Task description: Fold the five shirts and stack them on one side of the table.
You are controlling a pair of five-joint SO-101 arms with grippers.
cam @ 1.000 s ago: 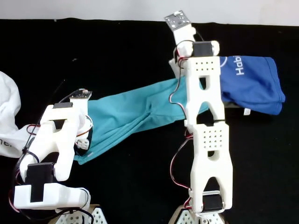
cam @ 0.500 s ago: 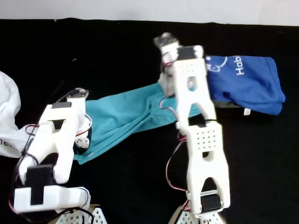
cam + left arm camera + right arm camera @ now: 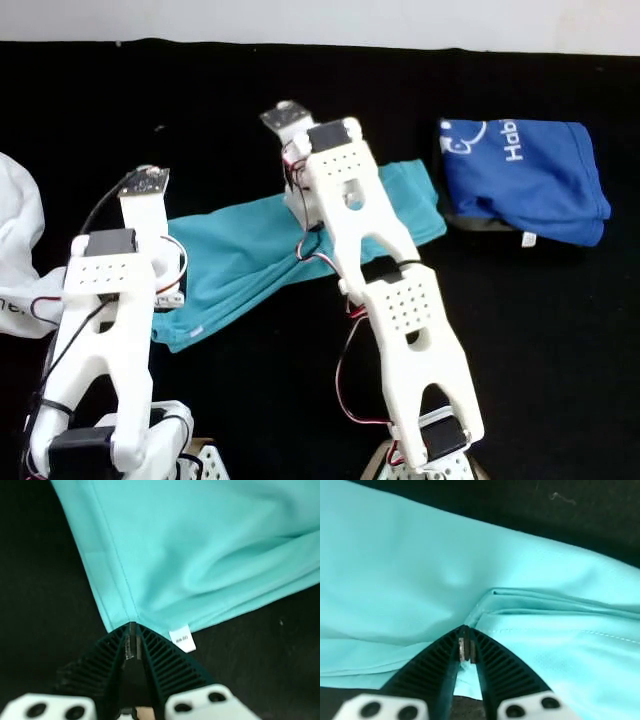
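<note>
A teal shirt lies stretched across the middle of the black table, partly doubled over. My left gripper is at the shirt's near-left corner. In the left wrist view the left gripper is shut just above that corner of the teal shirt, beside a small white tag. My right gripper sits over the shirt's middle, mostly hidden under its arm. The right wrist view has the right gripper shut on a folded edge of the teal shirt. A folded blue shirt rests at the right.
A crumpled white shirt lies at the table's left edge. A dark folded item peeks out from under the blue shirt. A pale wall runs behind the table's far edge.
The right arm has swung left, and its gripper has shut on the teal shirt's middle. The left arm has shifted slightly, now empty above the shirt's corner.
</note>
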